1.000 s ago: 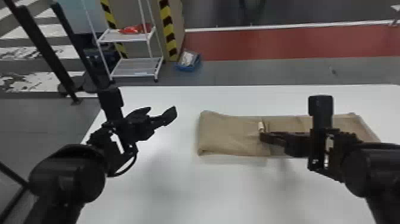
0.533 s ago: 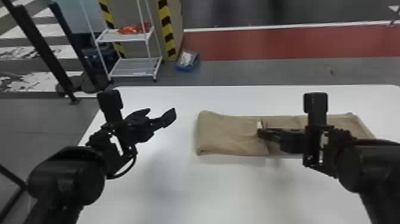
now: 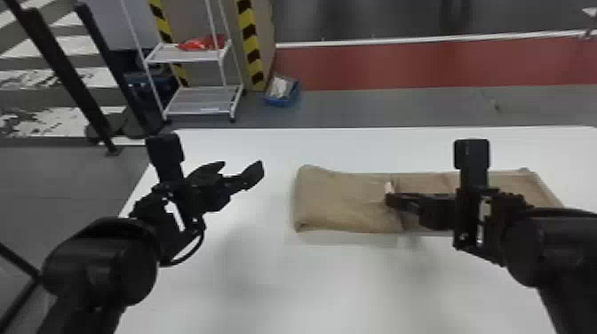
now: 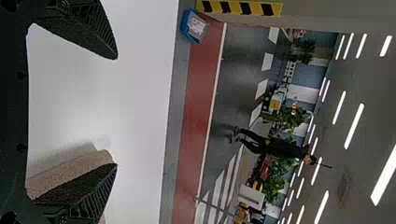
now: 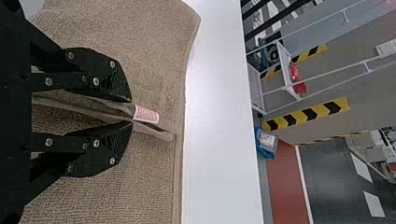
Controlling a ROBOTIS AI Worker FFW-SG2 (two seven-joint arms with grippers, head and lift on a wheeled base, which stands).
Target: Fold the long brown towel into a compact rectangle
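One long brown towel point(image 3: 346, 200) lies layered on one counter point(image 3: 311, 284), a smooth, flat white surface (twelve o'clock is the far side in the head view). The towel forms a long rectangle running from nine to three o'clock, its nine o'clock end a thick, rounded fold; its cloth has a fine, ribbed, looped pile and a smoother hem.

Two black arms enter, at eight and four o'clock, each bearing one tool with two fingers. The left tool point(image 3: 243, 165) is spread wide and empty, apart from the towel, which lies between its three and four o'clock; its fingers point(image 4: 88, 28) are tapered, with ridged inner faces. The right tool point(image 3: 387, 200) is closing on a raised, narrow ridge of the towel, near the middle of its length. One small pale label point(image 5: 146, 114) with reddish print projects just beyond the fingertips.

Behind, at ten o'clock, stands one thin-framed white rack point(image 3: 204, 100) with two shelves; near twelve, one blue bin point(image 3: 280, 101) sits on the floor.
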